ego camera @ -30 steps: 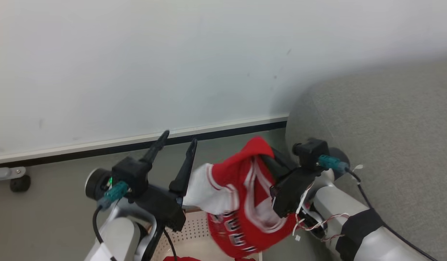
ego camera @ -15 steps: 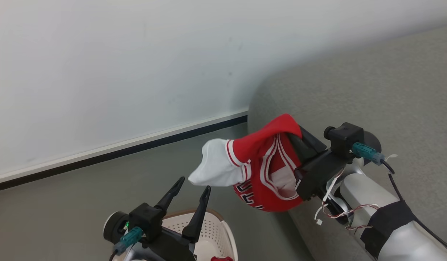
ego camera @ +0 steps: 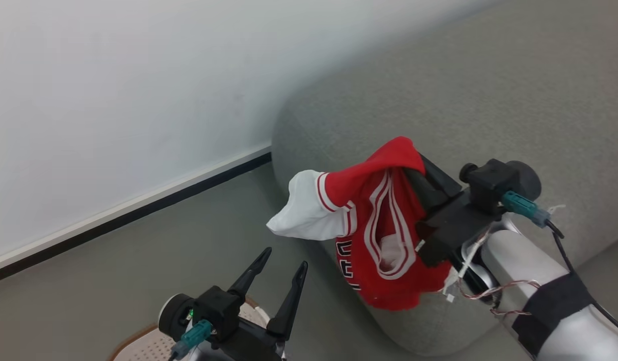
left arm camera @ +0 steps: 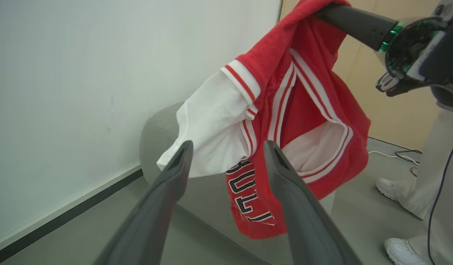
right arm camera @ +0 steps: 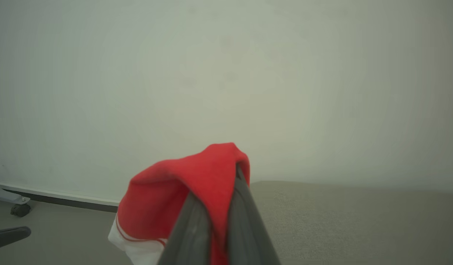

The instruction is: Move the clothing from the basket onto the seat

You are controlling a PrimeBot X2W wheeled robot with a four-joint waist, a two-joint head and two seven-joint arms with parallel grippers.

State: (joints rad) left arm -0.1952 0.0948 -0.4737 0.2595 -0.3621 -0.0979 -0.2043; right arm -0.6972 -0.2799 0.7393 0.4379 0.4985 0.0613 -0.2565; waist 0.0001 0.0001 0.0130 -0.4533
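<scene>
Red cloth is pinched in your right gripper [ego camera: 420, 176]: its fingers are clamped tight on a fold near the collar of the jersey [ego camera: 384, 235]. The rest hangs free below, with the white sleeve out to the left and the lettering low down.

A second ago the jersey dangled above the basket, left of the seat's corner. Now it hangs at centre right of the head frame, in front of the rounded corner of the seat [ego camera: 439, 100]. You cannot tell whether its hem touches the grey side or hangs just off it. Much of that shift is the camera swinging with the body, but the jersey has plainly gone from basket to seat edge.

Your left gripper [ego camera: 285, 257] is spread wide and empty at lower centre. The basket [ego camera: 148, 346] has slid to the bottom-left edge of the frame.

For the task, this garment is out and most of the way carried, but it is not yet over the seat's top. You'd likely need to carry it further toward the upper right before letting go, or it may slip down the side.
</scene>
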